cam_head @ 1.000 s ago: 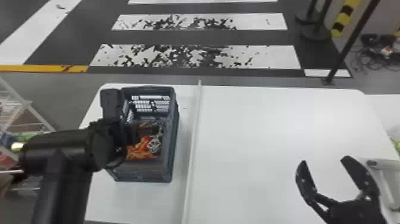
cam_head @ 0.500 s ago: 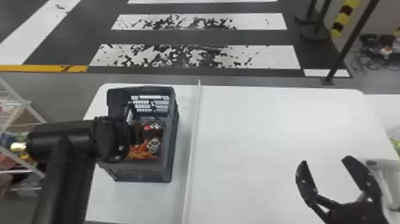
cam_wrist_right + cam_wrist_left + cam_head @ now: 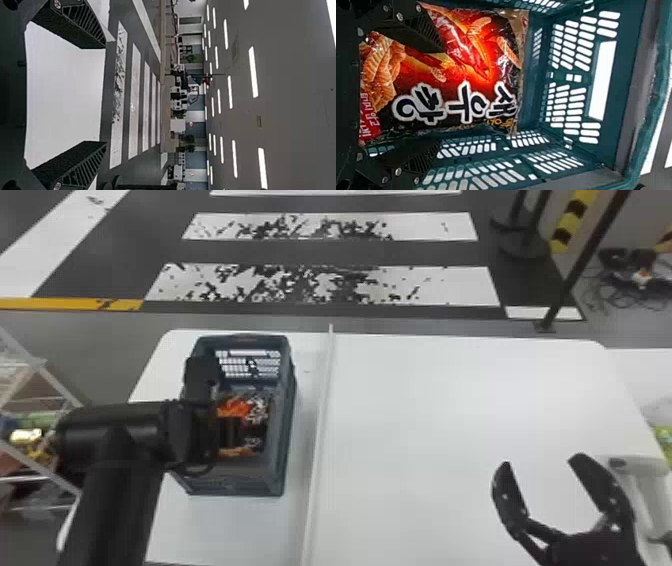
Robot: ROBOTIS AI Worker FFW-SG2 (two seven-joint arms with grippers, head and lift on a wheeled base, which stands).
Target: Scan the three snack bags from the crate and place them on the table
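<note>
Plastic crate [image 3: 625, 71], slotted — glossy snack bag [image 3: 459, 81]

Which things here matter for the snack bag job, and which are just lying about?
Part of the job:
- snack bag
- crate
- table
- left fingers
- right fingers
- perhaps the pale object beside them

Just lying about:
- shelf
- black post
- cables

A large indoor hall is showing here, looking like a lab or test space, though the views are not settling which. White crosswalk stripes [image 3: 440, 287] are crossing the dark floor [image 3: 320, 253], and strip lights [image 3: 253, 73] are lining the broad ceiling [image 3: 293, 118]. A white surface [image 3: 450, 415] is standing near a shelf rack [image 3: 55, 384]; black posts [image 3: 580, 265] are rising beyond, and green plants [image 3: 190, 58] are dotting the far end.
</note>
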